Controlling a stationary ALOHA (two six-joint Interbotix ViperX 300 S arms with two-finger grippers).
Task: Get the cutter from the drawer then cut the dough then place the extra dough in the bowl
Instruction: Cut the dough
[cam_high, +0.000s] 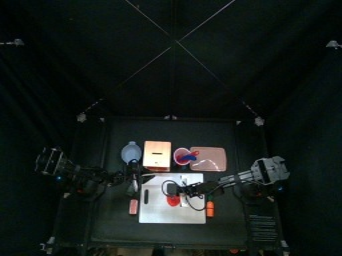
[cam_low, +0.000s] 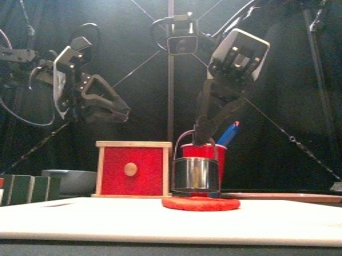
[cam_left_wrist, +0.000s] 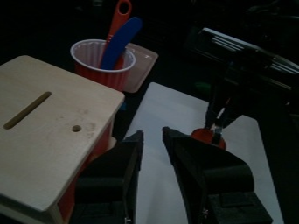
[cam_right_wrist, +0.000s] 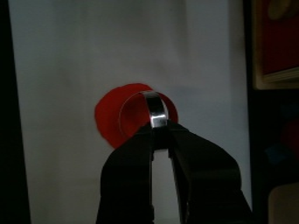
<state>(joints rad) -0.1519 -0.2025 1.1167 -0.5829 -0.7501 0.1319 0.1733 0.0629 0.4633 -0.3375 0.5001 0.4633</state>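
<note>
- At mid-frame in the front view, on the white cutting board (cam_right_wrist: 70, 61), the round metal cutter (cam_low: 197, 175) is held upright just above the flat red dough (cam_low: 201, 203).
- The right gripper (cam_right_wrist: 156, 129) comes down from the upper right of the frame, its jaws pinched onto the cutter's wire handle.
- The left gripper (cam_left_wrist: 152, 140) hangs at the upper left of the front view, jaws a narrow gap apart and holding nothing.
- Judged from this, the cutting step is in hand, and the cutter is already out of the pale wooden box (cam_low: 134, 168), left of centre.
- The next move likely calls for pressing the cutter down into the dough, then pulling the outer ring free for the blue-grey bowl (cam_high: 130, 153), left of the box in the top view.
- No brand, label or writing can be read, not even on the red cup (cam_left_wrist: 100, 66) holding the blue knife (cam_left_wrist: 121, 39) and the red knife (cam_left_wrist: 121, 10).
</note>
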